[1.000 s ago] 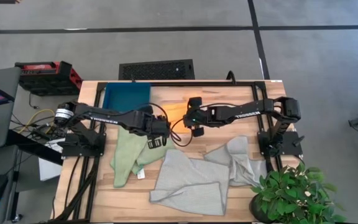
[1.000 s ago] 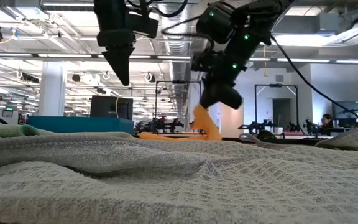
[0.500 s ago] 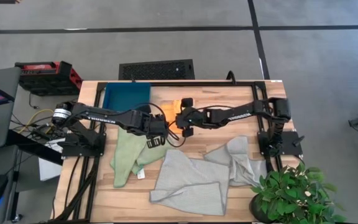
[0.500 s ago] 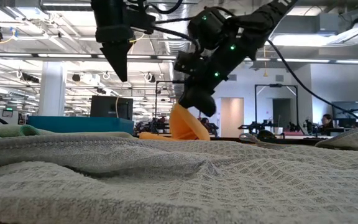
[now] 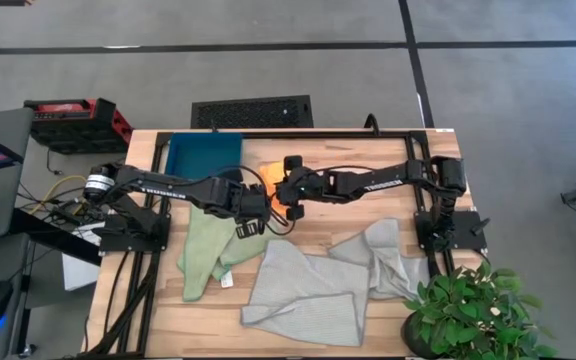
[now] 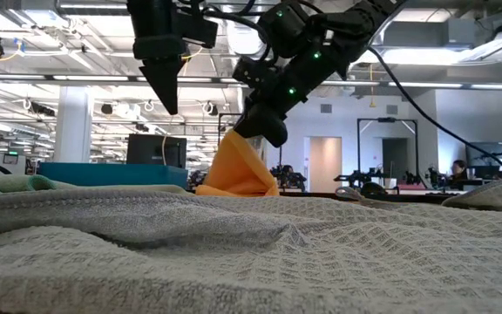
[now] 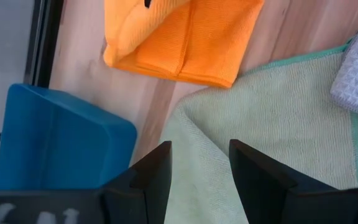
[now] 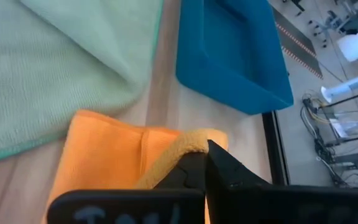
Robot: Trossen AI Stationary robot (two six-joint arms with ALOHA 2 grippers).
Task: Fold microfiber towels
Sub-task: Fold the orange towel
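- right gripper (image 5: 280, 190) near the middle of the table in the high view, fingers clamped together on a raised edge of the soft orange microfibre towel (image 5: 265, 178); in the low view that towel (image 6: 238, 170) hangs from the fingers in a peaked fold with its lower part on the table
- left gripper (image 5: 249, 228) at about 7 o'clock from the right gripper, fingers (image 7: 151, 171) apart and holding nothing, poised above the light green microfibre towel (image 5: 208, 248)
- light green towel lying flat at 7 o'clock from the orange one, its small white tag (image 5: 226, 281) at its near edge
- rigid dark teal rectangular tray (image 5: 203, 153) at 10 o'clock from the orange towel, near the far edge of the wooden table (image 5: 358, 155)
- two larger pale grey waffle-weave towels: one (image 5: 303, 292) spread at 5 o'clock from the grippers, the other (image 5: 388, 258) bunched just to its 2 o'clock, touching it
- leafy green potted plant (image 5: 473, 315) at the table's near right corner
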